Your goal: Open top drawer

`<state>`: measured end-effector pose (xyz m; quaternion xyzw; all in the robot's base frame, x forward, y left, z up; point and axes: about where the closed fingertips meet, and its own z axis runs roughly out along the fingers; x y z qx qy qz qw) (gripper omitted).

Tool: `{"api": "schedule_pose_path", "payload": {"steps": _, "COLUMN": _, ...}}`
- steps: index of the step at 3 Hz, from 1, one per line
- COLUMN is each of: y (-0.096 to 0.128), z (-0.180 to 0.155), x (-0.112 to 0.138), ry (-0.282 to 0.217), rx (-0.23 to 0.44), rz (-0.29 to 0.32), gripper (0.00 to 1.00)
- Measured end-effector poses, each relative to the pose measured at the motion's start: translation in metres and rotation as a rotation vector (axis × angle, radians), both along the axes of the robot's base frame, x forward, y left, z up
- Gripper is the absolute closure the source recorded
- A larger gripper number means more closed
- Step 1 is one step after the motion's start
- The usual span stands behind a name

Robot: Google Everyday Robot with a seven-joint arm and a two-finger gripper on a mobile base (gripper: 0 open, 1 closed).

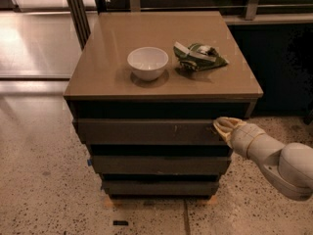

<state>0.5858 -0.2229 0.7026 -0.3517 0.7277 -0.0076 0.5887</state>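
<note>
The top drawer (146, 131) is the widest dark grey-brown front, with small pale scratches, just under the brown cabinet top (102, 77). It juts out a little beyond the two narrower fronts below it. My gripper (222, 126) comes in from the lower right on a pale arm (279, 160). Its yellowish tip is at the drawer's upper right corner, touching or nearly touching the front edge.
A white bowl (147, 62) and a crumpled green chip bag (198, 56) sit on the cabinet top. The middle drawer (159, 164) and bottom drawer (159, 187) sit below. Speckled floor lies to the left and front; dark cabinetry stands at right.
</note>
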Motion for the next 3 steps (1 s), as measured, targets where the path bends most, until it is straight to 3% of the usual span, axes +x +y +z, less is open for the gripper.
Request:
{"api": "schedule_pose_path", "payload": {"steps": 2, "y": -0.002, "z": 0.041, "x": 0.035, "ry": 0.027, "rx": -0.091, "rz": -0.020, "gripper": 1.00}}
{"api": "schedule_pose_path", "payload": {"steps": 3, "y": -0.002, "z": 0.036, "x": 0.035, "ry": 0.027, "rx": -0.091, "rz": -0.020, "gripper": 1.00}}
